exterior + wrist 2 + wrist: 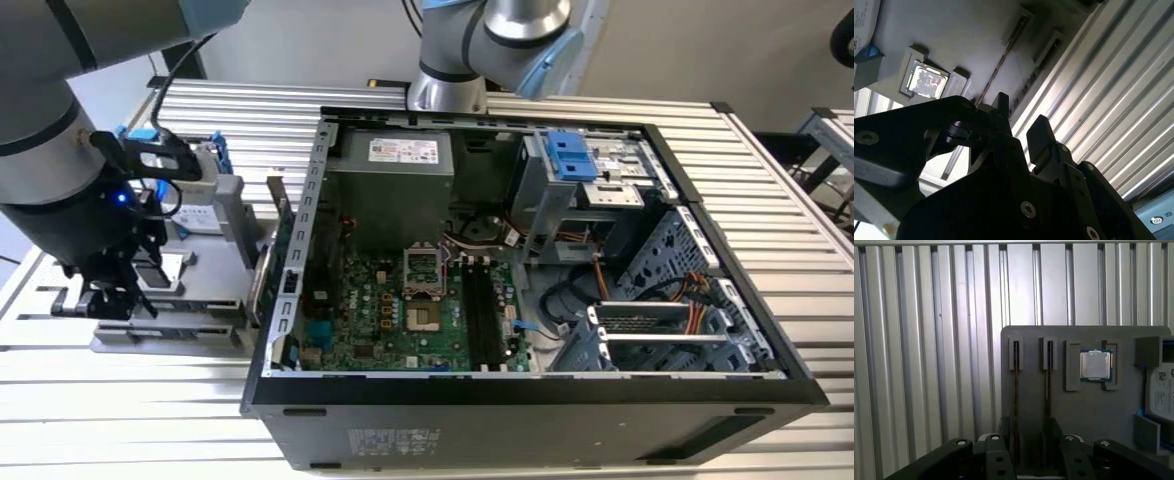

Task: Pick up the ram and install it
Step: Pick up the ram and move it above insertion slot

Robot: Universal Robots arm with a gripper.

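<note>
Ram [1015, 390] stands on edge in a grey holder [1074, 410] on the worktop [929, 340], at 9 o'clock from the computer case [534, 420]; the gripper [1029, 429] hovers over it, jaws spread apart.

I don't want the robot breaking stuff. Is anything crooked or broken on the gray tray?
Nothing stands out. Both ram sticks stand straight on the gray tray, the silver chip lies flat, and the open claw is near them.

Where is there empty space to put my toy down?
The ribbed table is bare in front of the gray tray and on the exterior view's right of the computer case. Inside the case is crowded; so is the tray.
</note>
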